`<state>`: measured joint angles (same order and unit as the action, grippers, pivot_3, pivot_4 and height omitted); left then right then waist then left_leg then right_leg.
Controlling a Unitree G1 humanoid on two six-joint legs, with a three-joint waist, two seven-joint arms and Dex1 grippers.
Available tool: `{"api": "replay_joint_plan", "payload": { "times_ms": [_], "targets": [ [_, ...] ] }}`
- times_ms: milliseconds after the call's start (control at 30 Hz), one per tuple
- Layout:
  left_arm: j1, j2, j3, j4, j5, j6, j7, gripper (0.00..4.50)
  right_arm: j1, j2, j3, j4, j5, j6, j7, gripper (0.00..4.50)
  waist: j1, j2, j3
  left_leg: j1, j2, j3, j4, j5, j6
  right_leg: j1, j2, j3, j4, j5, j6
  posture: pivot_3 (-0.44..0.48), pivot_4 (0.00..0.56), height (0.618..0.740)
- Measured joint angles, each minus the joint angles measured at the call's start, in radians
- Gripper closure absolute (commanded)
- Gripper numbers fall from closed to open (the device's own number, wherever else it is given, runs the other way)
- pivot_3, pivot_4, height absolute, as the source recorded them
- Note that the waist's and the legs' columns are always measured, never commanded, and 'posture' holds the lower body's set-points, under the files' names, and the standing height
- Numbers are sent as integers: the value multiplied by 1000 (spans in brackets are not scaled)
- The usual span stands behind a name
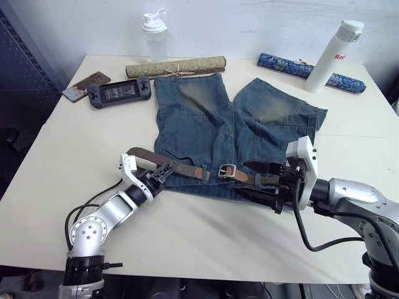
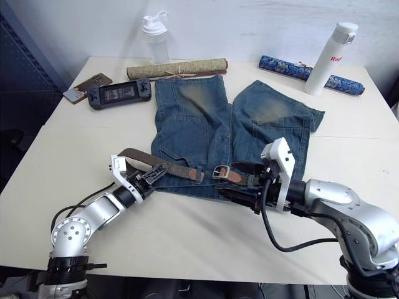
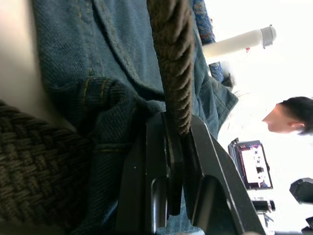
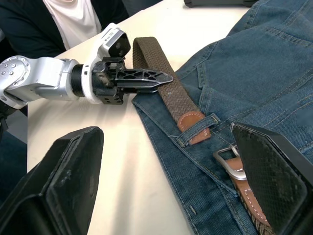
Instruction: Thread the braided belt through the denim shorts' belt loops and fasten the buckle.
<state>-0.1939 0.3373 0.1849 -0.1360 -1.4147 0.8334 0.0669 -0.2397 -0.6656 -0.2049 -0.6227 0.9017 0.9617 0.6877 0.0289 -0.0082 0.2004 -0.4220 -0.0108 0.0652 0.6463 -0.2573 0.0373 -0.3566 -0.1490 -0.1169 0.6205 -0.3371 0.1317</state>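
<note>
**Belt tip reaches a loop, buckle unfastened**

The braided belt (image 4: 171,90) lies along the waistband of the denim shorts (image 1: 206,118) on the counter (image 1: 56,156), its leather tip under a belt loop (image 4: 198,130), the buckle (image 4: 232,161) just beside. The left gripper (image 4: 154,78) has its fingers clamped on the strap; the right gripper (image 1: 259,177) has its fingers spread wide around the buckle end.

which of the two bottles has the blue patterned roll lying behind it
The opaque white bottle at the robot's far right; the blue patterned roll passes behind it. The clear shaker bottle stands left of centre.

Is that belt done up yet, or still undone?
Undone. The belt's leather tip sits in one belt loop, short of the buckle, which holds nothing.
</note>
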Motion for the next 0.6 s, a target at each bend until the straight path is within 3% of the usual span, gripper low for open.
{"api": "replay_joint_plan", "payload": {
  "times_ms": [267,400,600],
  "targets": [
    [-105,1,-45,115,146,50,-170,4500,19,-30,14,0,-36,-22,-30,89,14,0,0,0,0,2,0,0,0,-1,0,-2,0,0,0,0,150,717],
    [-193,37,-88,204,250,80,-311,4500,31,-42,91,1,-125,-83,-21,89,24,0,0,0,0,3,0,0,0,-2,0,-2,0,0,0,0,150,717],
    [-248,17,-129,252,327,137,-435,4500,44,-42,154,3,-231,-177,-11,89,25,0,0,-1,0,2,0,0,1,-1,0,-3,1,0,0,0,150,717]
  ]
}}
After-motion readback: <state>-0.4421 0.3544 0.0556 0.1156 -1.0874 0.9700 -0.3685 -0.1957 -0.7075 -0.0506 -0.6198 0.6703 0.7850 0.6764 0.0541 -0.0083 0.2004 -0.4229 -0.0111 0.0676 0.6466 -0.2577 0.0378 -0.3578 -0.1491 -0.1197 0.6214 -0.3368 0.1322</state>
